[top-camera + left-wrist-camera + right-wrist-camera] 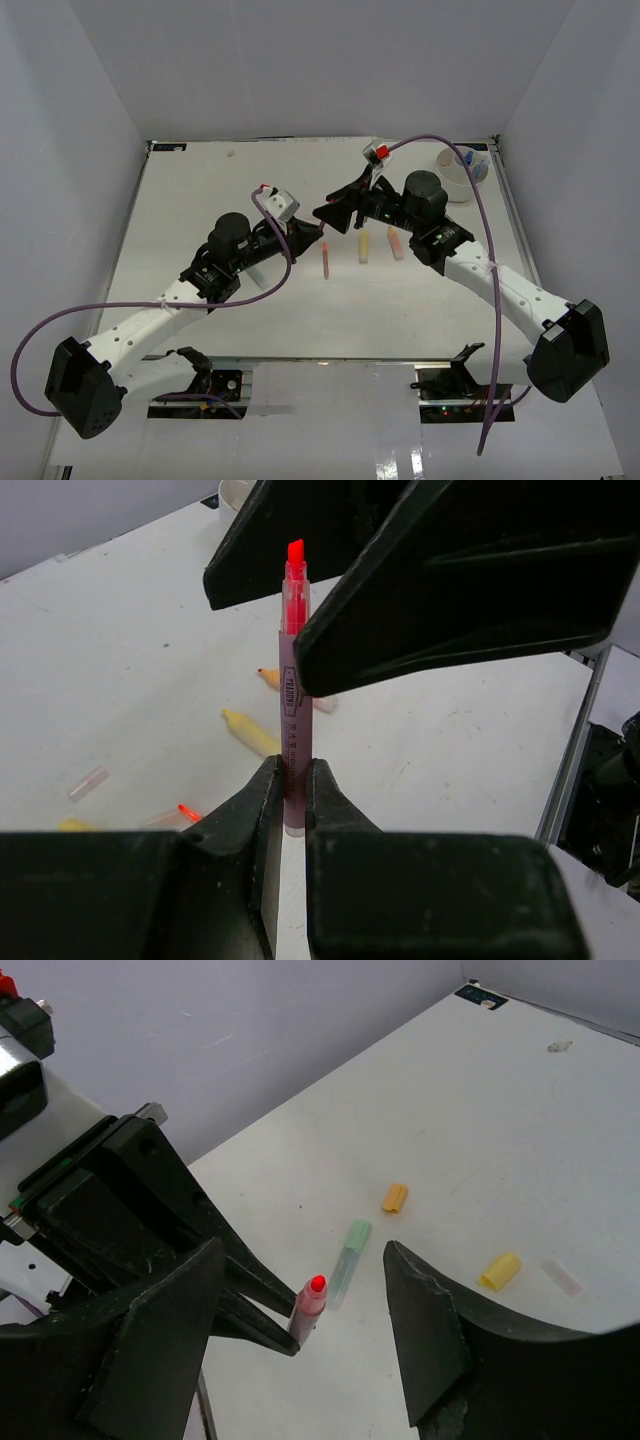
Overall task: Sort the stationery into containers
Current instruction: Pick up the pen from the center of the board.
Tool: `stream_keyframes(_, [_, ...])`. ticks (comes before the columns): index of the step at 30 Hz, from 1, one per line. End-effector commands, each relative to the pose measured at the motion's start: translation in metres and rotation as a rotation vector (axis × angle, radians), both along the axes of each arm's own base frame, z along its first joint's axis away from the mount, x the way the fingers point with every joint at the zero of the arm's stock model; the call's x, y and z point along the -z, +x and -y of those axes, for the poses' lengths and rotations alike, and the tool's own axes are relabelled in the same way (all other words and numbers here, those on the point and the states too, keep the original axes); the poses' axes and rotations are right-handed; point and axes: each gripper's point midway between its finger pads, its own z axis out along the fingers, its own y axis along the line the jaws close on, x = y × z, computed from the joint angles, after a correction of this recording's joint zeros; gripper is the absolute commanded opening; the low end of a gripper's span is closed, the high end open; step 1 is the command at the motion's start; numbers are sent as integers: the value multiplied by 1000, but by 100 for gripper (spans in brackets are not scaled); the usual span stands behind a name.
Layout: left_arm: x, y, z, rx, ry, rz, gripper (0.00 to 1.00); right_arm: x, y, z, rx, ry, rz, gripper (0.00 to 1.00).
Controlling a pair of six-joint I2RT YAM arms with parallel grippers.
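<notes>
Your left gripper (290,810) clamps the pink highlighter (292,700) at its base, long axis toward the right gripper (300,1340), whose jaws stand apart around the bare tip

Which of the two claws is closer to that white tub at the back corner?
The right. The right gripper hangs above the table's middle, its arm reaching past the white tub. The left gripper, shut on a pink highlighter, sits slightly farther from the tub.

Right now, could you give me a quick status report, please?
Left hand shut on uncapped pink highlighter. Right hand open around its tip, not gripping. White tub far right. Nothing in the way.
</notes>
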Motion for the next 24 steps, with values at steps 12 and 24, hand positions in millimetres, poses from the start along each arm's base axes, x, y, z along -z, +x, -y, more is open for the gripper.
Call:
stream_keyframes(12, [-22, -7, -2, 27, -47, 68, 0, -16, -5, -17, -45, 35, 42, 40])
stream_keyframes(24, [-22, -12, -4, 38, -53, 87, 49, -28, -14, -15, -67, 61, 58, 8])
